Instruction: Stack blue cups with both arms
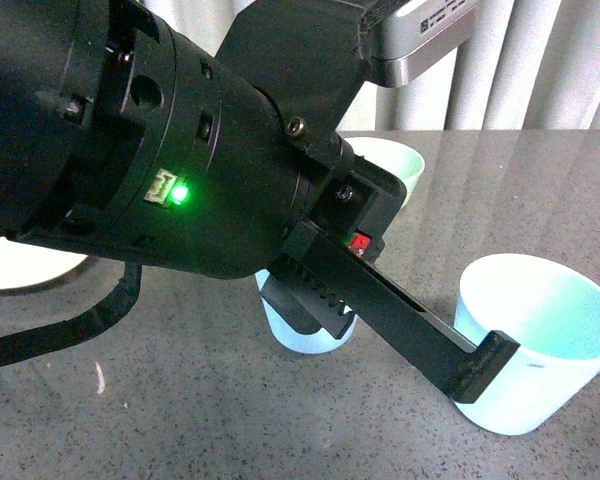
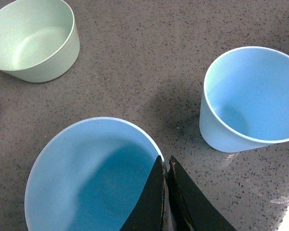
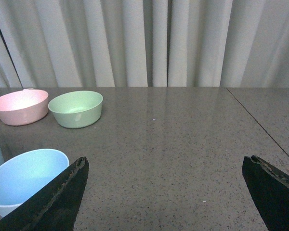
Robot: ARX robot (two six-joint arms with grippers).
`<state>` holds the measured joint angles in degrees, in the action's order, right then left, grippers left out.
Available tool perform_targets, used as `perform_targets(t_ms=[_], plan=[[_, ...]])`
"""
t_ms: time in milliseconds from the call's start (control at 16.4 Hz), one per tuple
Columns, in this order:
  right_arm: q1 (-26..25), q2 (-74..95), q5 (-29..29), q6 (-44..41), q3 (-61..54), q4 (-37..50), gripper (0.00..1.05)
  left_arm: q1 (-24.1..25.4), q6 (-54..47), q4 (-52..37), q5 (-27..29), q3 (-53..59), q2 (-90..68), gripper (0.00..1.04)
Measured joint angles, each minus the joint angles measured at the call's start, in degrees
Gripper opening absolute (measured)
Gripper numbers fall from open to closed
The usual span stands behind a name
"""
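Observation:
My left gripper (image 2: 164, 161) is shut on the rim of one blue cup (image 2: 86, 178), with one finger inside the cup and one outside. In the front view that cup (image 1: 305, 330) shows only partly, under the big black left arm (image 1: 180, 150), low over the table. The other blue cup (image 2: 250, 101) stands upright and free a short way off, at the front right (image 1: 535, 340). My right gripper (image 3: 164, 161) is open with nothing between its fingers; the free cup (image 3: 24, 178) sits just outside one finger. The right gripper does not show in the front view.
A green bowl (image 3: 76, 108) and a pink bowl (image 3: 19, 106) sit side by side further back on the grey speckled table (image 3: 183, 144). The green bowl (image 1: 390, 160) is beyond the left arm. A white curtain (image 3: 154, 43) hangs behind the table.

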<state>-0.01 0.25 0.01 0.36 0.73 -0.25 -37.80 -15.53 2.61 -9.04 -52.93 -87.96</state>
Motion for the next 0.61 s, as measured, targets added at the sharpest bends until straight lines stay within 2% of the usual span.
perform_targets(t_ms=[609], plan=[[0.00,0.00,0.00,0.00,0.00,0.00,0.98,-0.81,0.96,-0.87,-0.70,-0.33,-3.41,0.02]])
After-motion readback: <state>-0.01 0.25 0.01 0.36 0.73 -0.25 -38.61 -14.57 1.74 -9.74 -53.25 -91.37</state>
